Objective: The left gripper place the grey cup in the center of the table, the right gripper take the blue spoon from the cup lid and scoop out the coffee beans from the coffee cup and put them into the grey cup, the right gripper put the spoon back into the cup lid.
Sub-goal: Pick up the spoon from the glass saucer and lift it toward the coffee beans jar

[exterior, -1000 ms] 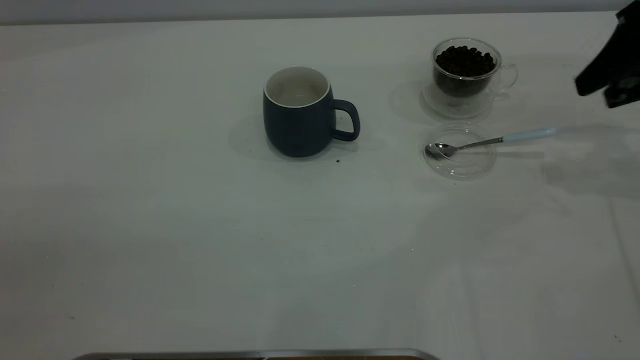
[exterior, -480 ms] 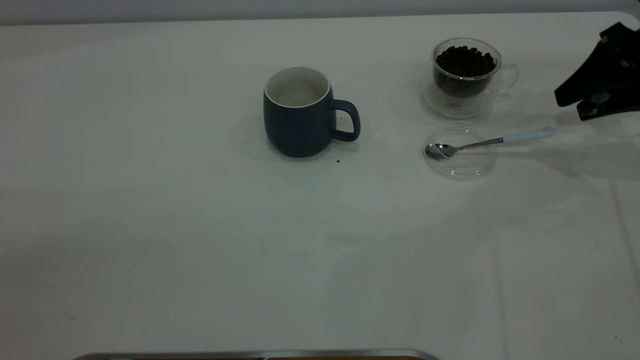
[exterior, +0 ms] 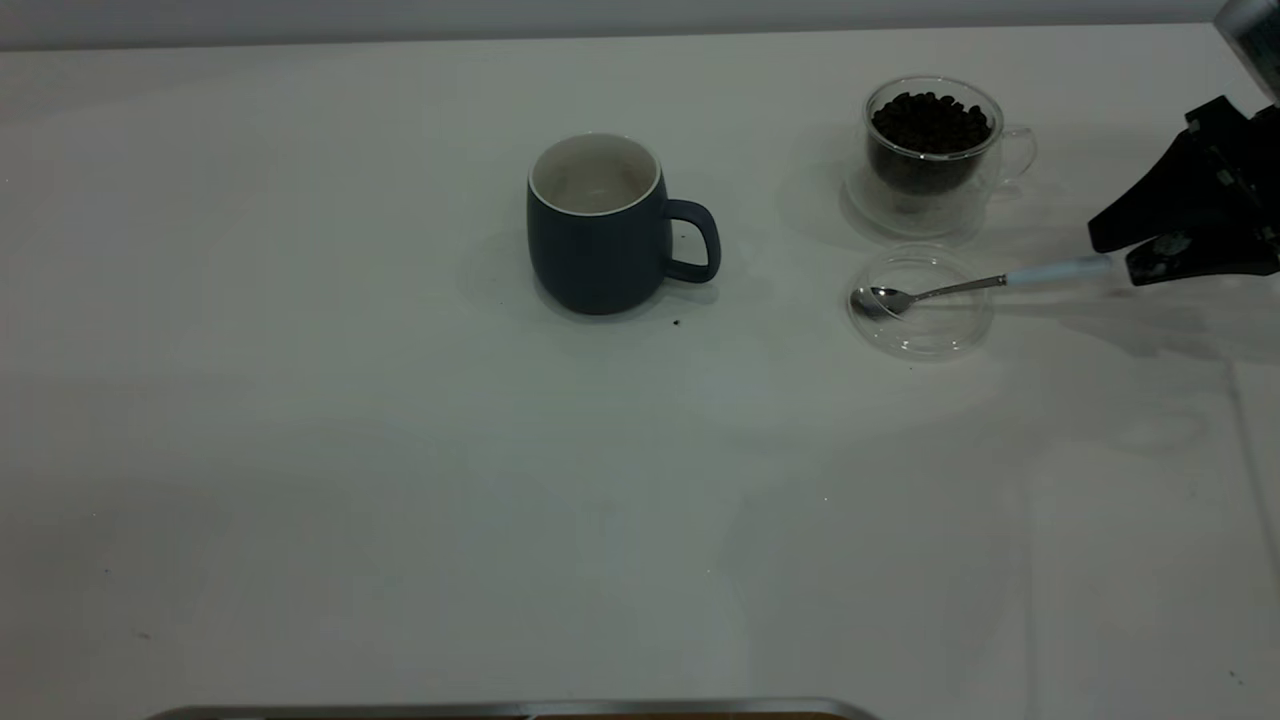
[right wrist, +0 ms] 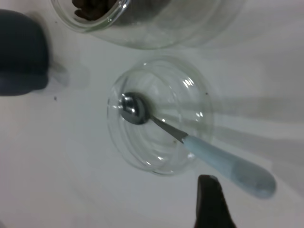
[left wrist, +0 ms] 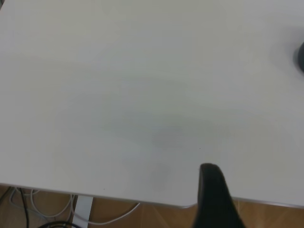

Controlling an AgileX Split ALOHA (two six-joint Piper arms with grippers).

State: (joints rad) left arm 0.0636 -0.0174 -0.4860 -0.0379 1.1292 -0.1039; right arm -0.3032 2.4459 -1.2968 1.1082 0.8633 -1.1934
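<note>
Exterior view: the right end effector (exterior: 1120, 258) sits right at the tip of the blue spoon (exterior: 1055, 270) handle, fingers spread open with nothing in them yet. The spoon's long axis runs from that tip straight away from the end effector, with the bowl resting in the clear cup lid (exterior: 920, 305). So I'd guess the next move is just a short slide along the handle and a pinch. The coffee cup (exterior: 930, 140) full of beans stands just behind the lid, close enough to bump. The grey cup (exterior: 600, 225) is already mid-worktop, well clear of the lid.

Left wrist view: mostly bare worktop (left wrist: 118, 95); that arm is parked far from the lid and I can't tell its finger state.

Right wrist view: one dark finger (right wrist: 211, 202) hangs just beside the spoon's pale handle, not touching it.
</note>
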